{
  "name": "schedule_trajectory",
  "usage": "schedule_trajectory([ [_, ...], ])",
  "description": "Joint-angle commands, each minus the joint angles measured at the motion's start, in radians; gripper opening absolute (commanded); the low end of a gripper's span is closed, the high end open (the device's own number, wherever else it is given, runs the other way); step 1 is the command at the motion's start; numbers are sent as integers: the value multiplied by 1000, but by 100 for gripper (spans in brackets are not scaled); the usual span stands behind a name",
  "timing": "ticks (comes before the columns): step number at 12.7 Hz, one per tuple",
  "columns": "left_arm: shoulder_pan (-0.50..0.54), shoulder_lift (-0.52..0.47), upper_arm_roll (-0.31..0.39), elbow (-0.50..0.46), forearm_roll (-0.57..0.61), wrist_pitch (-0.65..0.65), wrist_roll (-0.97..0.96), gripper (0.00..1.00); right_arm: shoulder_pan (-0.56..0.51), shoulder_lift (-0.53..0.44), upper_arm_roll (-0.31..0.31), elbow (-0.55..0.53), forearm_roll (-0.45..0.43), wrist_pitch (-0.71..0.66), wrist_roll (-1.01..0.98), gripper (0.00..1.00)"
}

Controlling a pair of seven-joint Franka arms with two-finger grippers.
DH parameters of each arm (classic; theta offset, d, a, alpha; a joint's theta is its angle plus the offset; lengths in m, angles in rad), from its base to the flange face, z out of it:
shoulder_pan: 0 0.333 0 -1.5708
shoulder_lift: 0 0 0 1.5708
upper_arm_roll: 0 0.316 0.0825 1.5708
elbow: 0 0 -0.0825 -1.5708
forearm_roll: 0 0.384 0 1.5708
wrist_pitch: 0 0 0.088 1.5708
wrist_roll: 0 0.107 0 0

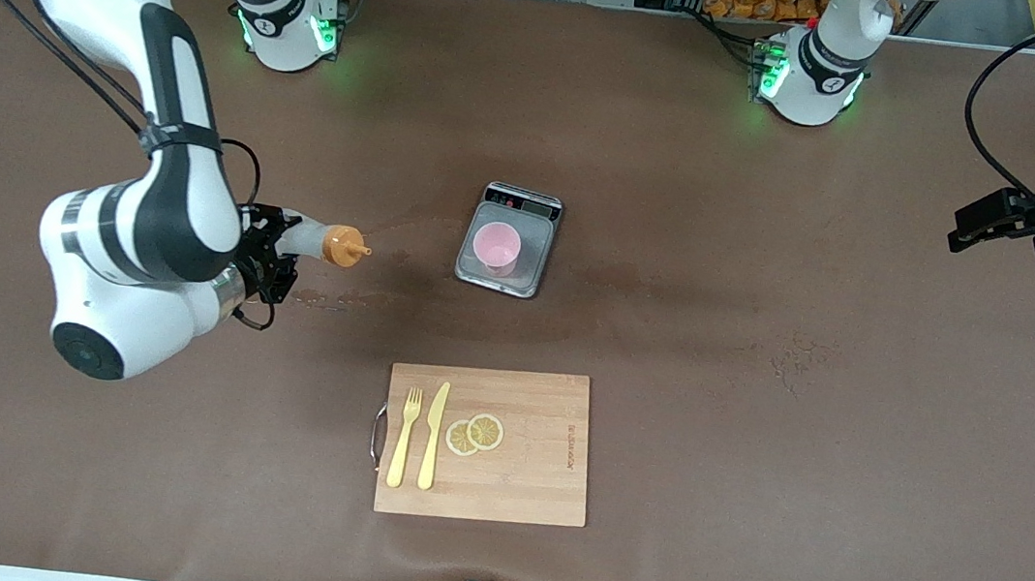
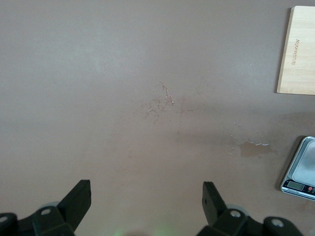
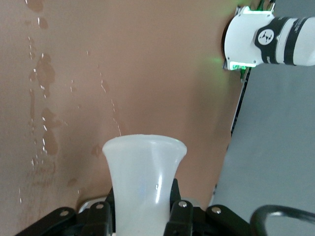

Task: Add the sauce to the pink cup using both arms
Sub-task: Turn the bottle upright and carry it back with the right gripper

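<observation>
The pink cup [image 1: 495, 247] stands upright on a small grey kitchen scale [image 1: 522, 202] at the middle of the table. My right gripper [image 1: 273, 250] is shut on the sauce bottle [image 1: 314, 241], which lies tilted on its side above the table. Its orange nozzle cap [image 1: 346, 247] points toward the cup, apart from it, toward the left arm's end. In the right wrist view the whitish bottle [image 3: 144, 172] sits between the fingers [image 3: 178, 209]; the cap is hidden there. My left gripper [image 1: 958, 235] is open and empty over the left arm's end of the table, also in the left wrist view [image 2: 146, 196].
A wooden cutting board [image 1: 538, 449] lies nearer the front camera than the scale, bearing a yellow fork [image 1: 403, 435], a yellow knife [image 1: 434, 435] and lemon slices [image 1: 475, 434]. Wet spots [image 1: 327, 298] mark the cloth under the bottle. The left wrist view shows the scale [image 2: 300, 172] and the board's edge [image 2: 298, 49].
</observation>
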Motion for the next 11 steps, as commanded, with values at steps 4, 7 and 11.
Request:
schedule_trajectory([
  [4, 10, 6, -8, 15, -2, 2, 18, 100, -169, -27, 17, -16, 168, -70, -122, 0],
  [7, 10, 8, -8, 12, -2, 2, 18, 100, -224, -27, 17, -16, 204, -93, -179, 0],
  [11, 6, 8, -8, 15, -7, 4, 16, 100, -356, -18, 17, -45, 316, -136, -292, 1],
])
